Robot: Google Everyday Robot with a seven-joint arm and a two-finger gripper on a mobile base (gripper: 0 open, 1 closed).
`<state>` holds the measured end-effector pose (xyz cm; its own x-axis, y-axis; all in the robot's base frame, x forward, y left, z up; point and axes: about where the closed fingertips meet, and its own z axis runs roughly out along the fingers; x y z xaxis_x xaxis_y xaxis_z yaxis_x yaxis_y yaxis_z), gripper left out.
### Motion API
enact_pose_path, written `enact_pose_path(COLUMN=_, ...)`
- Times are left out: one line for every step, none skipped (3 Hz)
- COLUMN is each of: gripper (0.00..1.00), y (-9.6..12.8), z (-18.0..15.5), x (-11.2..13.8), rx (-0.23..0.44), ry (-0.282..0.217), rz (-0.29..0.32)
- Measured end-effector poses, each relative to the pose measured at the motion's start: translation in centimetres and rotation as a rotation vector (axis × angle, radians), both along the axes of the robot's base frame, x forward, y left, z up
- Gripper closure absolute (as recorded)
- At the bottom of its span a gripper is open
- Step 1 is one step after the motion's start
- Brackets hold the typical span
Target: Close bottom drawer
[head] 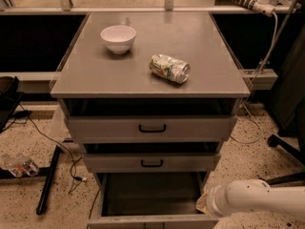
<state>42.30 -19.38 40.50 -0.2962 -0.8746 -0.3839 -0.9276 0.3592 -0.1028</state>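
— So, where is the shallow grey metal bottom drawer (152, 194) sitting?
— It is standing pulled out toward the near side, under the grey middle drawer (151, 162), which is looking closed.
— And the gripper (205, 205)?
— It is hanging at the end of the bulky white arm (259, 199), low on the right, just beside the drawer's right wall. How its grip is set, I cannot tell.
— What is worrying you?
— Pushing from that right corner is risking skewing the tray and jamming its runners. The gripper could also be sliding off the side wall, missing the front.
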Motion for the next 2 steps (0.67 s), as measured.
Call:
enact_pose_path(gripper=1.00, y=0.1, z=-0.2, x=-0.1, rx=-0.002, ry=0.000, rz=0.000)
enact_pose_path(gripper=1.00, y=0.6, z=-3.0, x=0.1, rx=0.041, ry=0.010, rz=-0.003)
